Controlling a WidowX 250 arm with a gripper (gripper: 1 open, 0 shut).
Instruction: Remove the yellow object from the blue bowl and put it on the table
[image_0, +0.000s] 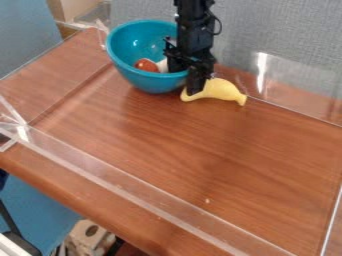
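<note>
The yellow object (222, 93), a small banana-shaped toy, lies on the table (174, 165) just right of the blue bowl (131, 40). My gripper (197, 86) points straight down astride the bowl's right rim, one finger inside the bowl and the other outside by the toy's left end, low at the tabletop. Its dark outer finger covers part of that end of the toy. The bowl stands upright with a red-brown and white item (148, 66) inside.
Low clear acrylic walls (274, 70) edge the tabletop on all sides. A grey-blue wall stands close behind the bowl and arm. The wood surface stretches toward the near and right edges.
</note>
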